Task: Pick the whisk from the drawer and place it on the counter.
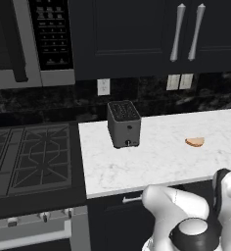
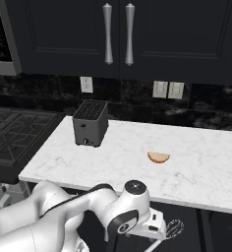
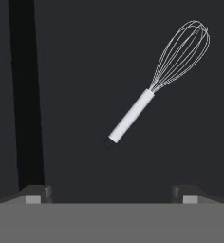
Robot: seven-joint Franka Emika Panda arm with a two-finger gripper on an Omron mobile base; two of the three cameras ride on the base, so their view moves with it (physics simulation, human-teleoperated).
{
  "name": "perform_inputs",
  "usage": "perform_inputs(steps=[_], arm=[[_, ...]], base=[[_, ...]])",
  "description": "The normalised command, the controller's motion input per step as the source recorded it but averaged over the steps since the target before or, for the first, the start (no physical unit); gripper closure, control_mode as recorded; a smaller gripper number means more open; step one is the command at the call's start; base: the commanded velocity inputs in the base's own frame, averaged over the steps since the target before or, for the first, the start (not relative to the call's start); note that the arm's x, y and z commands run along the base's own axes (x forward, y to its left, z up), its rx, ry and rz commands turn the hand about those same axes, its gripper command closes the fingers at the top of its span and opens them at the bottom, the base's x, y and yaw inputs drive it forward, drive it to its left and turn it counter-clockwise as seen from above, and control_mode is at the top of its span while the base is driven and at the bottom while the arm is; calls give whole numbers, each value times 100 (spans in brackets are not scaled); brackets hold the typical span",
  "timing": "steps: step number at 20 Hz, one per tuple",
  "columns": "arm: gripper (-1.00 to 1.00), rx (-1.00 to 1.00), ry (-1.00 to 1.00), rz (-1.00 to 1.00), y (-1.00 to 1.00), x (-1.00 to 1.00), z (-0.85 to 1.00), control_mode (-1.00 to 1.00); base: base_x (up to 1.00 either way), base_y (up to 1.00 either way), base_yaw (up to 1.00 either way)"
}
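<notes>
gripper [image 3: 112, 193]: fingers spread, nothing between them, above drawer floor | whisk [image 3: 154, 84]: slim pale handle, thin wire-loop head, lying flat on dark drawer [image 3: 85, 71] floor, apart from the fingertips | counter [image 2: 196, 162]: white marble

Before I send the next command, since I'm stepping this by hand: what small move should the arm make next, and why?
Probably lower the hand toward the whisk and centre on its pale handle. In the hand view the whisk lies loose on the dark floor of the drawer, ahead of the gripper, whose jaws stand wide apart holding nothing, so closing now would catch nothing.
</notes>
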Motion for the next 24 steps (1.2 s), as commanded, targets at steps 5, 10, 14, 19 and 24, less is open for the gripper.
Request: perform_inputs(steps=[5,10,14,19,24], arm=[[-100,6,-1,-2,0,24,-1,-100],[-100,1,0,-4,0,18,-28,-100],[-100,0,0,0,0,6,-60,-100],[-100,2,0,0,-12,3,-61,-100],[-100,3,0,0,-29,2,-46,-100]], base=[[0,0,0],[0,0,0],[0,0,0],[0,0,0],[0,0,0]])
